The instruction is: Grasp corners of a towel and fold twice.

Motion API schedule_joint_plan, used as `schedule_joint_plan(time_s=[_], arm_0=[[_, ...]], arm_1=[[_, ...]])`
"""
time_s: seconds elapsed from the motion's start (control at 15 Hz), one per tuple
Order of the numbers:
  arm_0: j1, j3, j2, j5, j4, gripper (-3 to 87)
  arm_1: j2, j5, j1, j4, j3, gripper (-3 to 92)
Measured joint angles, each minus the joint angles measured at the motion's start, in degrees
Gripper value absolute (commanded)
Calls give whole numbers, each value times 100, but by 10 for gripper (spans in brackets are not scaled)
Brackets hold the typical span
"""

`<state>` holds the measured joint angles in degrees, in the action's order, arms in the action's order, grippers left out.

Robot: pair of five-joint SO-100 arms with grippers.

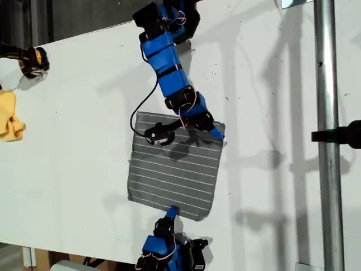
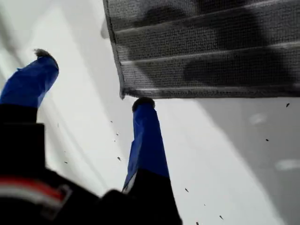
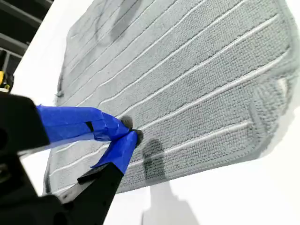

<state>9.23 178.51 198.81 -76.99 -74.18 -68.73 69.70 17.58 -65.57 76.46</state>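
My second hand (image 3: 129, 133) pinches the towel (image 1: 172, 175); my first hand (image 2: 91, 79) gapes.

A white bench (image 1: 73, 164) is seen from above, with the towel (image 1: 172, 175) laid flat near its middle, its stripes running across. My second gripper (image 1: 216, 133) is held over the towel's far corner, towards the exterior view's right, on an arm reaching in from the far edge. My first gripper (image 1: 171, 213) is placed at the towel's near edge, its blue tip touching the hem. A yellow cloth (image 1: 10, 118) is bunched at the bench's edge on the exterior view's left. A metal pole (image 1: 326, 169) is seen upright on the exterior view's right.
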Motion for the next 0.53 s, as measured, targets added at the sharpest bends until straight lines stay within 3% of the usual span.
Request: schedule_joint_plan(time_s=[0.53], arm_0=[[0, 0, 0, 0, 0, -15]], arm_1=[[817, 9, 0, -97, -545, 329]])
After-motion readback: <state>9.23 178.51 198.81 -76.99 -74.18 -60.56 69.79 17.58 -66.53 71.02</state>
